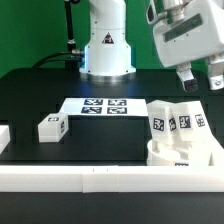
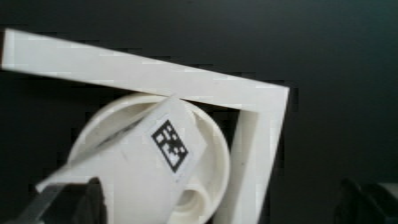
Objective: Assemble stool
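The round white seat (image 1: pixel 180 155) lies at the exterior view's lower right, in the corner of the border rails. Two tagged legs (image 1: pixel 163 120) (image 1: pixel 192 118) stand upright on it. A third tagged leg (image 1: pixel 52 126) lies loose on the black table at the exterior view's left. My gripper (image 1: pixel 199 80) hangs above the seat, open and empty, clear of the legs. In the wrist view the seat (image 2: pixel 125 140) and one tagged leg (image 2: pixel 178 148) show beneath the gripper (image 2: pixel 214 210), with the dark fingers (image 2: pixel 57 203) wide apart on either side.
The marker board (image 1: pixel 105 106) lies flat at the table's middle, in front of the robot base (image 1: pixel 106 50). A long white border rail (image 1: pixel 90 178) runs along the near edge; its corner shows in the wrist view (image 2: pixel 267 100). Another rail piece (image 1: pixel 5 135) sits at the left edge.
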`<state>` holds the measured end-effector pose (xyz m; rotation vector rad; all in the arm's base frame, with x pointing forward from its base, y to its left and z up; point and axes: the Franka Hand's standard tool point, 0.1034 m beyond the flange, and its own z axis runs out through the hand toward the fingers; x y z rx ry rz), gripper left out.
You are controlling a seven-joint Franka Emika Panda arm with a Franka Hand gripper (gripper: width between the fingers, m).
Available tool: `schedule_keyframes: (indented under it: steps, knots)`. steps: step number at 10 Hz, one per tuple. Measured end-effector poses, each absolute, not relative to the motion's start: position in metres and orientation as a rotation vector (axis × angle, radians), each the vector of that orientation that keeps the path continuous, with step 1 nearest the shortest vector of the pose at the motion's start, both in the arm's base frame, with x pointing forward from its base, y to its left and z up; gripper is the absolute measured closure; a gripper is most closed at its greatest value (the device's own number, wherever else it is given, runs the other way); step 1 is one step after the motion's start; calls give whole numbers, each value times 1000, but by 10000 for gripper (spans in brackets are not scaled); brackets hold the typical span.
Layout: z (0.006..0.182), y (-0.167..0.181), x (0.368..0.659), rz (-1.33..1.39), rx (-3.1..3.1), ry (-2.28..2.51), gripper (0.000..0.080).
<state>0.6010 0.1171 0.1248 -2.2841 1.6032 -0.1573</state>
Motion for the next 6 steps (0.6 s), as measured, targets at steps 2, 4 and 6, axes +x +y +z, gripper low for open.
schedule_keyframes:
  steps: [2,4,6]
  knots:
    - [124,116,601,-201,-2427,1402,151]
    - [124,116,601,-253,-2584,1131,151]
    - [122,126,598,-330,-2777,712,151]
